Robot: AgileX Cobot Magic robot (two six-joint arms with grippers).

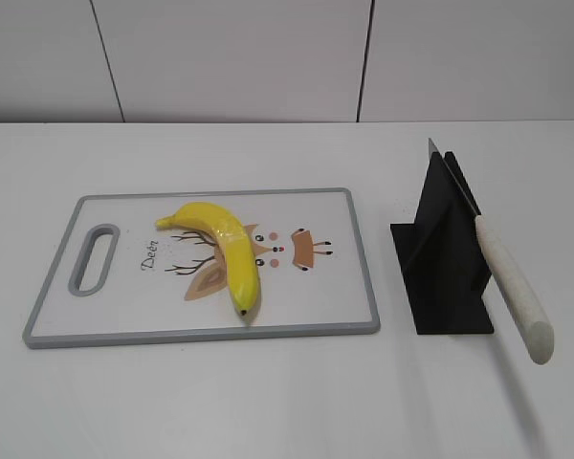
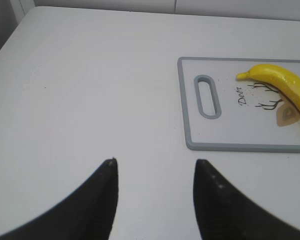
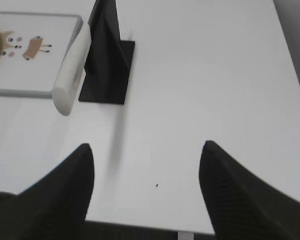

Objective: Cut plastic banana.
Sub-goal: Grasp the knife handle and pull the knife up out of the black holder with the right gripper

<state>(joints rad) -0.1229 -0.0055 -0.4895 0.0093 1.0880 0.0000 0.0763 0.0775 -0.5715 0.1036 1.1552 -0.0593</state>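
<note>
Lying on the cutting board (image 1: 349, 206), your banana (image 1: 225, 251) runs far-left to near-right, ahead and right of the left tool (image 2: 155, 165). Both tools hover wide and empty; the right tool (image 3: 146, 150) is nearer the knife (image 1: 512, 292).

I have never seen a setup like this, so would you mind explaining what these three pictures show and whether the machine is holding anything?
It is a robot with two arms, each ending in a two-fingered gripper. One picture looks at the white table from the front; the arms are out of its frame. The other two come from cameras on the wrists, so the dark shapes at their lower edges are the left gripper and the right gripper. Both are open and empty, above bare table. On the table lie a cutting board with a plastic banana on it and, to its right, a black stand holding a white-handled knife.
</note>
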